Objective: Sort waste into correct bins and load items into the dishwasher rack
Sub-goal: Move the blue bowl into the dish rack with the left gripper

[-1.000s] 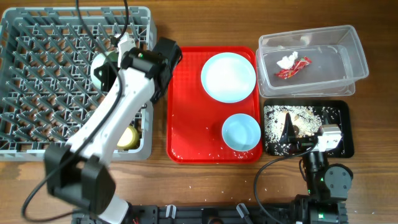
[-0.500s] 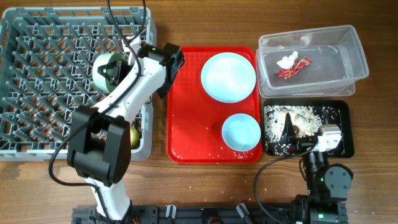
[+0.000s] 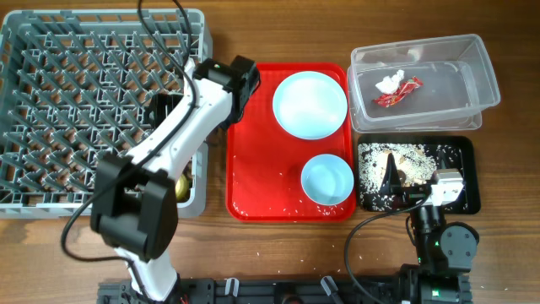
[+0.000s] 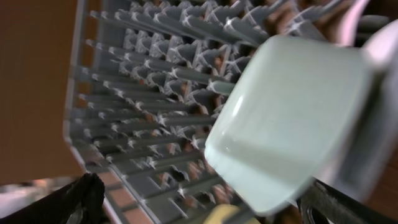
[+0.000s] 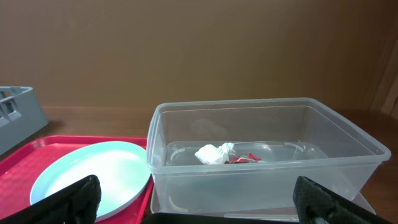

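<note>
You've got the large square grey plastic rack point(image 3: 51, 101) on the left. Well to its right, your right gripper point(image 5: 196, 208) faces the clear plastic rectangular tub point(image 3: 456, 89), jaws wide apart and empty. At the rack's right edge your left gripper point(image 4: 205, 202) gapes wide, gripping nothing. A pale blue-green bowl point(image 4: 280, 118) sits tilted right before it. The crumpled red wrapper point(image 3: 396, 98) and white tissue wad point(image 3: 388, 83) lie in the tub.

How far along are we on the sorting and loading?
Done: tissue wad and red wrapper in the clear tub, scraps in the black tray, cup in the rack. In hand: nothing; a bowl sits before the open left end effector. Left: plate and second bowl on the red tray.
</note>
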Robot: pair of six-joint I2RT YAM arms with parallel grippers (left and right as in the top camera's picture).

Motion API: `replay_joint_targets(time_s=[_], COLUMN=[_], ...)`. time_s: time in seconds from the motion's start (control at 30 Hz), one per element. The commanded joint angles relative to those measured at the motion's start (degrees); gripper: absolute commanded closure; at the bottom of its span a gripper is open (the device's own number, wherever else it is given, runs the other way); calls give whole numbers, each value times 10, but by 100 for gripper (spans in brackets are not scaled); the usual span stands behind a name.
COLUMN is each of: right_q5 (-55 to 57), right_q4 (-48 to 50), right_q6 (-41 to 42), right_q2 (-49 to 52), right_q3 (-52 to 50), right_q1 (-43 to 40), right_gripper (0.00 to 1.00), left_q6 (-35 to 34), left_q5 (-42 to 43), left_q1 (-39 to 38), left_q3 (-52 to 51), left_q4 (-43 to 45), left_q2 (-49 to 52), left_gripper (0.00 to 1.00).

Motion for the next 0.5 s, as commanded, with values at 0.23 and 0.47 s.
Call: replay_joint_targets(time_s=[0.23,0.47], right_q5=[-9,-9], right_q4=[3,3], right_q6=[2,2], right_q2=[-3,-3], right_q3=[-1,-1], right_q1=[-1,-1], right_gripper=[0,0], left_q6=[71,-53], left_q5=[580,574], left_q1=[-107,-228], left_q3=[48,-61], left_q4=[131,240], left_q2=[-76,11], left_gripper=[31,43])
